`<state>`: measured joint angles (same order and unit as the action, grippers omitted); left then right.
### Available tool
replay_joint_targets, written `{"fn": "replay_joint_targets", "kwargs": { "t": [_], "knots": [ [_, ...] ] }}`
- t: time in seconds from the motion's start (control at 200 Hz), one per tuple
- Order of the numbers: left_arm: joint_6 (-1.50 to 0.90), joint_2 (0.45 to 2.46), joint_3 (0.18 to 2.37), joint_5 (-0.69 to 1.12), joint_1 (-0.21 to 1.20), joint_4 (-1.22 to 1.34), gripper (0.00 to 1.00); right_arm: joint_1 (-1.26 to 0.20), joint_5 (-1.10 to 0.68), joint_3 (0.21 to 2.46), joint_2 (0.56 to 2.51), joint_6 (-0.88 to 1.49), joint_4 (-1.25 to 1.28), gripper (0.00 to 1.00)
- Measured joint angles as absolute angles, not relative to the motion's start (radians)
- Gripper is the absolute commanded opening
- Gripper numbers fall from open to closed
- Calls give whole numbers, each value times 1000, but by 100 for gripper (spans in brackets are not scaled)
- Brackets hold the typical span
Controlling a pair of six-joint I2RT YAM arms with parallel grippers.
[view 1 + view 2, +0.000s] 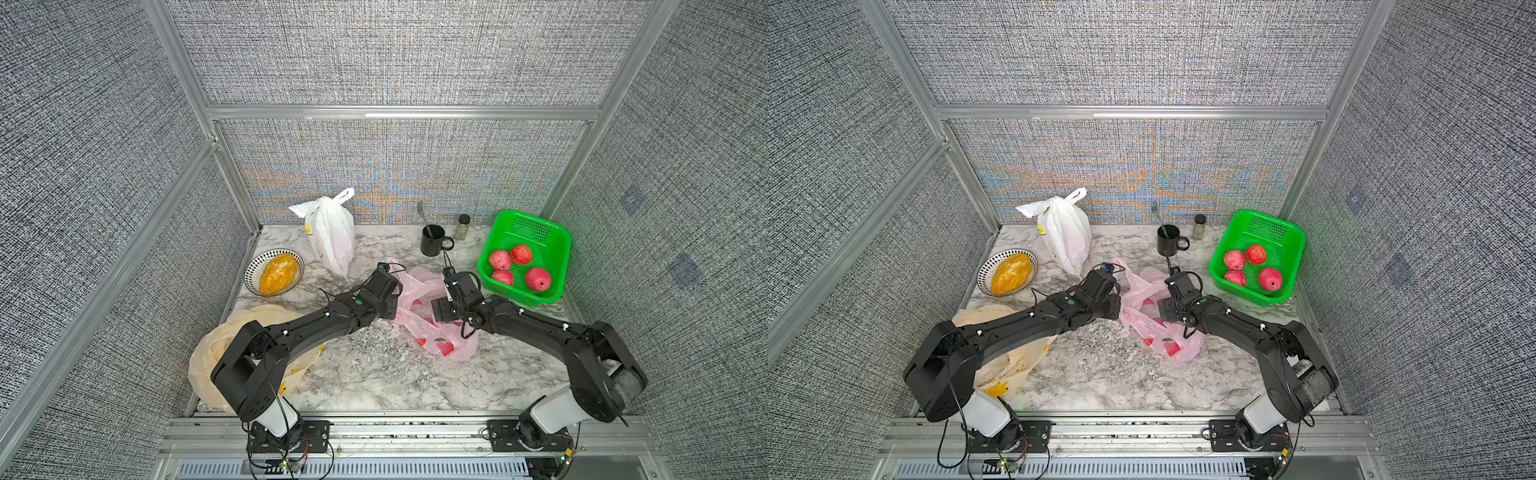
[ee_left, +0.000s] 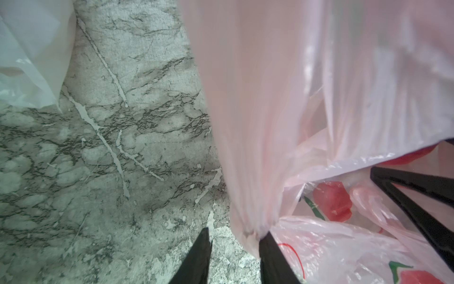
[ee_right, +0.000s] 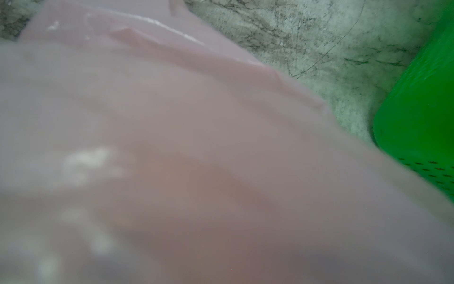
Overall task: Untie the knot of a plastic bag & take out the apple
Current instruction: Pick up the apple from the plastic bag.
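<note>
The pink plastic bag (image 1: pixel 440 345) (image 1: pixel 1154 332) with red apple prints lies crumpled mid-table between both arms. Its knot is out of view. In the left wrist view my left gripper (image 2: pixel 235 233) has its jaws apart over the marble. A stretched strip of the bag (image 2: pixel 270 98) hangs on one fingertip (image 2: pixel 267 243). My right gripper (image 1: pixel 442 309) points down into the bag. One of its fingers (image 2: pixel 417 217) shows beside the film. Pink film (image 3: pixel 172 147) covers the right wrist view and hides its jaws. A red patch (image 1: pixel 1148 309) shows in the bag, apple or print I cannot tell.
A green basket (image 1: pixel 552 237) (image 3: pixel 417 98) holding several red apples (image 1: pixel 538 278) stands right of the bag. At the back are a tied white bag (image 1: pixel 332 237), a black mug (image 1: pixel 432 241) and a small jar (image 1: pixel 463 226). A bowl (image 1: pixel 253 270) and yellow bag (image 1: pixel 216 353) lie left.
</note>
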<state>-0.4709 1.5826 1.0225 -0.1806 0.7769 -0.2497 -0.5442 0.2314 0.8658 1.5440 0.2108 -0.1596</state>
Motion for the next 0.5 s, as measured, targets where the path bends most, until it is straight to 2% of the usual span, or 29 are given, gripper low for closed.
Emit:
{"fn": "replay_joint_targets", "kwargs": {
  "t": [0.145,0.37,0.5],
  "knots": [
    [-471,1588,1023,-181,776,-250,36,-509,247,835,1557,210,-65,87],
    [-471,1589,1023,-181,776,-252,36,-477,256,823,1593,207,36,72],
    [-472,1589,1023,-181,776,-252,36,-478,227,798,1590,199,85,72]
  ]
}}
